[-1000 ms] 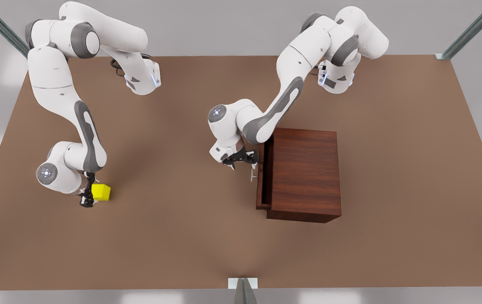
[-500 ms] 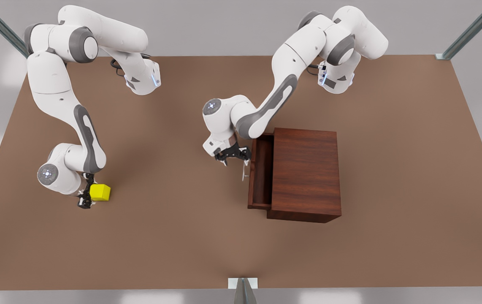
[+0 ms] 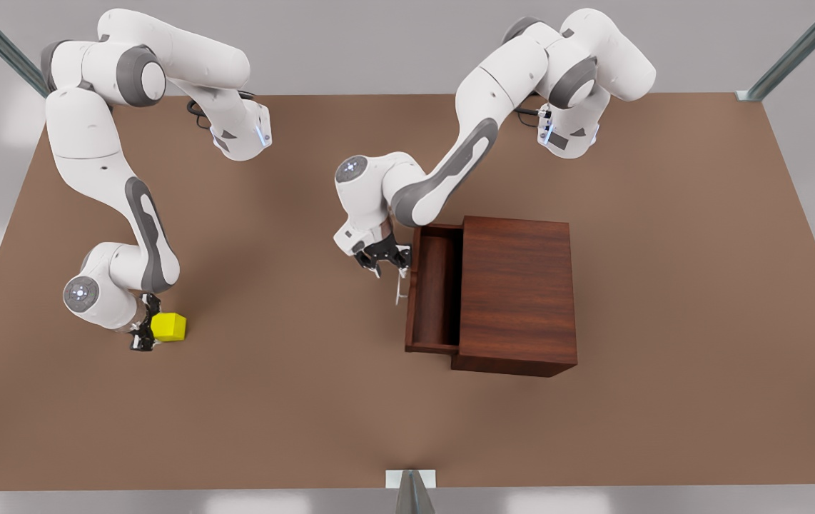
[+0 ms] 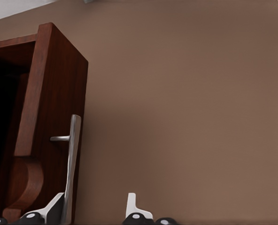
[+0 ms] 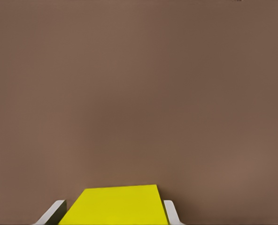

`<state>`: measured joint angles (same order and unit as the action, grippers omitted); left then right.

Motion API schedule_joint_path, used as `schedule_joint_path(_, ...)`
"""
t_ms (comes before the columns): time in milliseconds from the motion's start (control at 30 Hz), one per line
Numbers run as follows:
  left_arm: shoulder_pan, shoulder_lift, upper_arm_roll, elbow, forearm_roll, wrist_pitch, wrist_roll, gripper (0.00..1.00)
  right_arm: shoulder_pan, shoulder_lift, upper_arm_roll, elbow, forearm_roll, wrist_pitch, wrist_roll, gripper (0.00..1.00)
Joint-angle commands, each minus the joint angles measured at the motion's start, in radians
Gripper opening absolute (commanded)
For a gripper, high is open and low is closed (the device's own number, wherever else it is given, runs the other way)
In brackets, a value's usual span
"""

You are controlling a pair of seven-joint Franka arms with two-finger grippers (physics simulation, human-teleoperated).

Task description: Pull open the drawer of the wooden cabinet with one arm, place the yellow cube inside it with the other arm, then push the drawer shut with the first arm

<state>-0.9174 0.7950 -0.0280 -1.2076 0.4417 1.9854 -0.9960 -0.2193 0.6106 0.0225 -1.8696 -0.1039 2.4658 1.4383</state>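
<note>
The wooden cabinet [image 3: 518,285] stands right of the table's centre. Its drawer [image 3: 434,293] is pulled partway out toward the front view's left, and nothing lies inside. My left gripper [image 3: 385,265] is at the drawer's silver handle [image 3: 400,285]. In the left wrist view the handle [image 4: 73,159] runs along one finger [image 4: 54,210] of the open left gripper [image 4: 94,211], and the drawer front [image 4: 50,117] is beside it. The yellow cube [image 3: 168,326] sits at the front view's left. My right gripper [image 3: 153,333] is shut on it, and its pale fingertips [image 5: 169,212] press both sides of the cube [image 5: 115,206].
The brown table [image 3: 293,400] stretches wide between the cube and the cabinet. Metal frame struts [image 3: 793,53] stand at the far corners, and a bracket [image 3: 411,485] sits at the near edge. Both arm bases are at the far side.
The drawer has slid farther out toward the front view's left, and my left gripper moved with its handle. My right gripper has stayed at the cube, which shifted only slightly.
</note>
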Motion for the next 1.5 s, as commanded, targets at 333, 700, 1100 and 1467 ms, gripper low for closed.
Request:
schedule_joint_path(333, 0.162, -0.295, -0.010, 0.152, -0.339, -0.691, 0.348, 1.00, 0.000, -0.040, 0.019, 0.003, 0.003, -0.024, 0.103, 0.64)
schedule_joint_path(700, 0.850, -0.554, 0.000, -0.170, -0.522, -0.450, 1.116, 1.00, 0.061, -0.143, 0.192, 0.153, 0.061, -0.398, 0.396, 0.64)
schedule_joint_path(1100, 0.850, -0.560, 0.005, -0.185, -0.520, -0.476, 1.076, 1.00, 0.423, -0.094, 0.194, 0.495, 0.122, -0.696, 0.995, 0.63)
schedule_joint_path(1467, 0.850, -0.560, 0.005, -0.187, -0.520, -0.479, 1.076, 1.00, 0.699, 0.063, 0.192, 0.831, 0.201, -0.783, 1.452, 0.64)
